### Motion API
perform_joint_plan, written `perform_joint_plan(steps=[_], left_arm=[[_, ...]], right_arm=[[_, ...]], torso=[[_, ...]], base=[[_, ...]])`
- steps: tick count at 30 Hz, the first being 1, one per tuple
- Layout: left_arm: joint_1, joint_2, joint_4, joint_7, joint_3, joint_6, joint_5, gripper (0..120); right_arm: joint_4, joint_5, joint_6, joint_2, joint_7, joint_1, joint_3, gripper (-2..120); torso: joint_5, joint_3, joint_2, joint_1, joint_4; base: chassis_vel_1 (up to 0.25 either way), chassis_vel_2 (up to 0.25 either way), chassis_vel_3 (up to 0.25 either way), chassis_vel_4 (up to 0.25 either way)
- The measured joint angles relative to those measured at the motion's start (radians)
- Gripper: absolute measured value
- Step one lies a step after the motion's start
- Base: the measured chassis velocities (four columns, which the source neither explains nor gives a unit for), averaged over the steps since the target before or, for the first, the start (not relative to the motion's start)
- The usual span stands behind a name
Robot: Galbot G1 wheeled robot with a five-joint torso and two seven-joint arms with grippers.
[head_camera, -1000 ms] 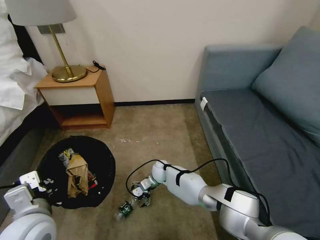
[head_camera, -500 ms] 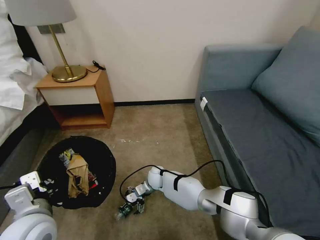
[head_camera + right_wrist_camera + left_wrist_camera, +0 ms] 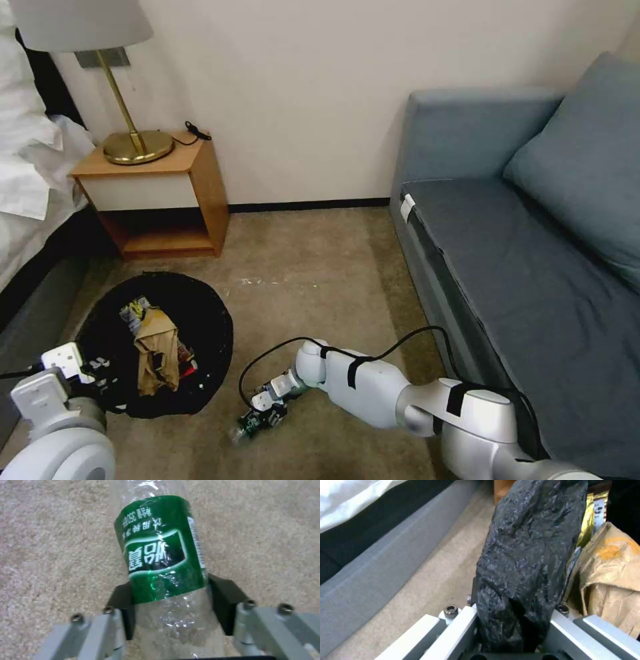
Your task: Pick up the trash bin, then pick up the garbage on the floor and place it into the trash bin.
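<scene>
The trash bin, lined with a black bag, stands on the carpet at the lower left. My left gripper is shut on its near rim, and the bag is pinched between the fingers. Inside lie crumpled tan paper, a yellow wrapper and a bit of red wrapper. A clear, green-labelled bottle lies on the carpet right of the bin. My right gripper is down over it, half shut and closing. The black pads stand close on either side of the bottle.
A wooden nightstand with a brass lamp stands against the wall behind the bin. A grey-blue sofa runs along the right. The bed and its grey base are close on the bin's left. Open carpet lies between bin and sofa.
My right gripper has come down and to the left, from beside the bottle to astride it. The left gripper and the bin have not moved.
</scene>
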State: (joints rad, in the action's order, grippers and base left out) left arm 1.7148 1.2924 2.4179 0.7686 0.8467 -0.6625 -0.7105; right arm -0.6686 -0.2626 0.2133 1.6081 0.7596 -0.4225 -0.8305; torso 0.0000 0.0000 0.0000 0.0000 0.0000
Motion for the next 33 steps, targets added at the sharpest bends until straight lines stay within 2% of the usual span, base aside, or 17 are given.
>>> perform_joint_plan(steps=[4,6,12,15,19,25,31,33], left_arm=[[-0.001,-0.004,-0.001,0.0,-0.001,0.0,0.0,1],[-0.002,-0.01,-0.002,0.0,-0.001,0.0,0.0,1],[-0.002,-0.018,-0.002,0.0,-0.001,0.0,-0.003,1],[-0.003,-0.024,-0.003,0.0,-0.002,0.0,-0.005,1],[-0.008,-0.032,-0.004,0.0,-0.008,-0.002,-0.007,1],[-0.011,-0.033,-0.005,0.0,-0.014,-0.003,-0.007,1],[-0.005,-0.028,-0.001,0.0,-0.02,-0.004,-0.003,1],[-0.003,-0.025,0.0,-0.001,-0.023,-0.003,0.0,1]], right_arm=[[-0.012,0.008,0.0,0.0,0.022,0.021,0.025,35],[-0.068,0.036,-0.016,0.0,0.035,0.067,0.037,29],[-0.154,0.075,-0.035,-0.003,0.053,0.157,0.067,28],[-0.163,0.082,-0.034,-0.043,0.056,0.177,0.093,28],[-0.156,0.054,-0.009,-0.129,0.058,0.152,0.193,28],[-0.17,0.042,0.007,-0.199,0.053,0.098,0.314,28],[-0.215,0.125,-0.007,-0.296,0.038,0.073,0.433,28],[-0.257,0.226,-0.029,-0.343,0.039,0.064,0.469,28]], torso=[[0.0,0.0,0.0,0.0,-0.0001],[0.0,0.0,0.0,0.0,-0.0001],[0.0001,0.0,0.0,0.0,0.0005],[0.0001,0.0,0.0,0.0,0.0006],[0.0,0.0,0.0,0.0,-0.0007],[0.0003,0.0,0.0,0.0,0.0],[0.0004,0.0,0.0,0.0,-0.0001],[0.0004,0.0,0.0,0.0,0.0]], base=[[0.0,0.0,0.0,0.0],[0.0,0.0,0.0,0.0],[0.0,0.0,0.0,0.0],[0.0,0.0,0.0,0.0],[0.0,0.0,0.0,0.0],[0.0,0.0,0.0,0.0],[0.0,0.0,0.0,0.0],[0.0,0.0,0.0,0.0]])
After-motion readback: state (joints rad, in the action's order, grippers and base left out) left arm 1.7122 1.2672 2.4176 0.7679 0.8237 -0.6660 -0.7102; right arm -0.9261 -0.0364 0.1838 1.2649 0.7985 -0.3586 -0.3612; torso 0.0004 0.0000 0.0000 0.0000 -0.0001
